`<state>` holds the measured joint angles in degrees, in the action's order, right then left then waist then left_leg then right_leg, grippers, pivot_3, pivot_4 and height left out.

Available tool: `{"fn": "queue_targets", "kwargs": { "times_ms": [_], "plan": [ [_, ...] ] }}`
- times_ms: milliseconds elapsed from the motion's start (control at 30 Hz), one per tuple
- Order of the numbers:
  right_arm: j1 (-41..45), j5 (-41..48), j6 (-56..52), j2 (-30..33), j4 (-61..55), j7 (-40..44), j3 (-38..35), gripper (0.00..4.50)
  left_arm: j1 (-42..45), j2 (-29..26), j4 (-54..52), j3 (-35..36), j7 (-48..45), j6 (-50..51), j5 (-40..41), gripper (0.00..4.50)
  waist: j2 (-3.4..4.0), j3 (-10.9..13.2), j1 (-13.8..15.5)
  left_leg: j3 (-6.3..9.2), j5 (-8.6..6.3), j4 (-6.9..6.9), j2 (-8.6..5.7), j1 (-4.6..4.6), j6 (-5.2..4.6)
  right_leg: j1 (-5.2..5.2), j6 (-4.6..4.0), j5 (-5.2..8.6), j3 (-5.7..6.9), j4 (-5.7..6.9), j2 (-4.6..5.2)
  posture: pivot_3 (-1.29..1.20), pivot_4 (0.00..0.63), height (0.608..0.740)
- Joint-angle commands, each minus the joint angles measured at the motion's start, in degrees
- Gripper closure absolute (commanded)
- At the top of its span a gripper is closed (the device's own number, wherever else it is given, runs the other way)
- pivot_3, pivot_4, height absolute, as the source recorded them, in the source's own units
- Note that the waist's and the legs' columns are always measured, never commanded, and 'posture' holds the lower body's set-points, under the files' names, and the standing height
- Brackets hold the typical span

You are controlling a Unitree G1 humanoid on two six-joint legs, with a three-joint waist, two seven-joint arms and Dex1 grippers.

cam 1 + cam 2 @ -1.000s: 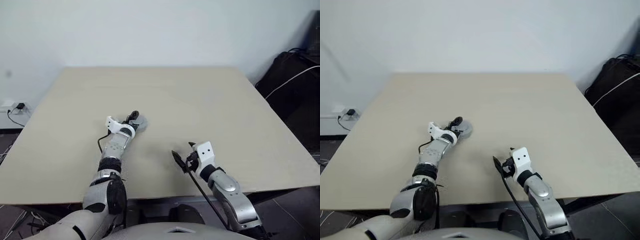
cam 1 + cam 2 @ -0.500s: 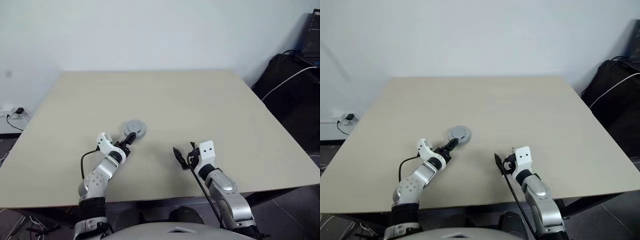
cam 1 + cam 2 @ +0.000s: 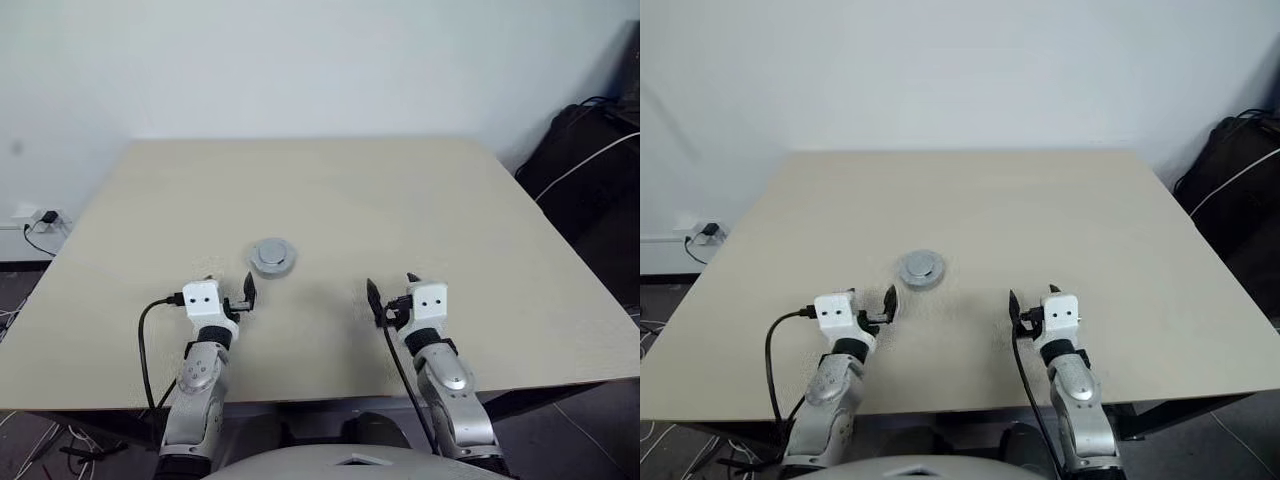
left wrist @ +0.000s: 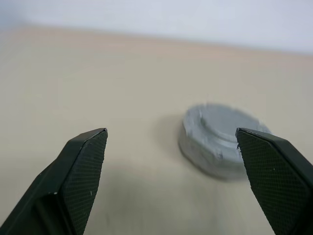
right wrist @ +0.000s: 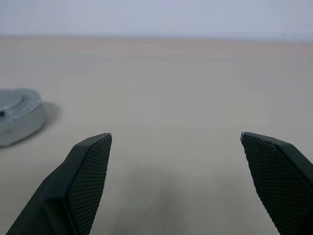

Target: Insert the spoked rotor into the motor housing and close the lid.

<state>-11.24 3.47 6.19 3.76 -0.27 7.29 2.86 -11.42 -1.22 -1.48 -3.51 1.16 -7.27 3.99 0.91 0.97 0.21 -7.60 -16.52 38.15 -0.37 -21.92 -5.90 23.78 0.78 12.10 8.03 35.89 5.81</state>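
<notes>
A round grey motor housing, its lid on, lies flat on the beige table, smooth domed face up, left of the middle. The spoked rotor is hidden; whether it sits under the lid I cannot tell. My left gripper hovers open near the table's front edge, a short way in front of the housing, with nothing between its fingers. My right gripper is open and empty too, level with the left one, and the housing lies off to its left.
A black bag with a white cable stands past the table's right edge. A wall socket with a plug is low on the left. The table's front edge runs close behind both grippers.
My left gripper has pulled back toward the front edge and rolled level. The housing stays where it was. The right gripper has shifted slightly right.
</notes>
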Motion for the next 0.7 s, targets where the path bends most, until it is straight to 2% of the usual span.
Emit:
{"fn": "queue_targets", "kwargs": {
  "times_ms": [33,267,700],
  "plan": [
    [1.6,0.9,3.2,-0.5,2.6,0.5,-1.2,0.0,0.8,-0.6,1.6,-1.8,0.0,-5.9,-5.0,0.05,-0.02,0.0,0.0,0.0,0.0,-0.01,0.0,0.0,-0.01,0.0,-0.02,0.01,0.03,0.0,0.0,0.0,0.0,0.74],
    [4.0,1.8,4.7,-1.0,8.3,0.3,-3.2,0.0,0.8,0.3,3.1,0.4,2.1,-9.8,-6.0,0.05,-0.1,0.1,0.1,0.01,-0.02,0.0,0.02,0.0,-0.06,-0.02,-0.07,0.06,0.27,0.0,0.1,0.0,0.0,0.74],
    [4.8,1.0,5.4,-1.4,10.1,0.3,-3.1,0.0,-1.2,1.4,2.6,0.9,2.4,-10.1,-6.8,0.05,-0.14,0.2,0.5,0.04,-0.08,0.04,0.0,0.0,-0.18,-0.09,-0.03,0.06,0.39,-0.01,0.16,0.0,0.0,0.74]
  ]
}}
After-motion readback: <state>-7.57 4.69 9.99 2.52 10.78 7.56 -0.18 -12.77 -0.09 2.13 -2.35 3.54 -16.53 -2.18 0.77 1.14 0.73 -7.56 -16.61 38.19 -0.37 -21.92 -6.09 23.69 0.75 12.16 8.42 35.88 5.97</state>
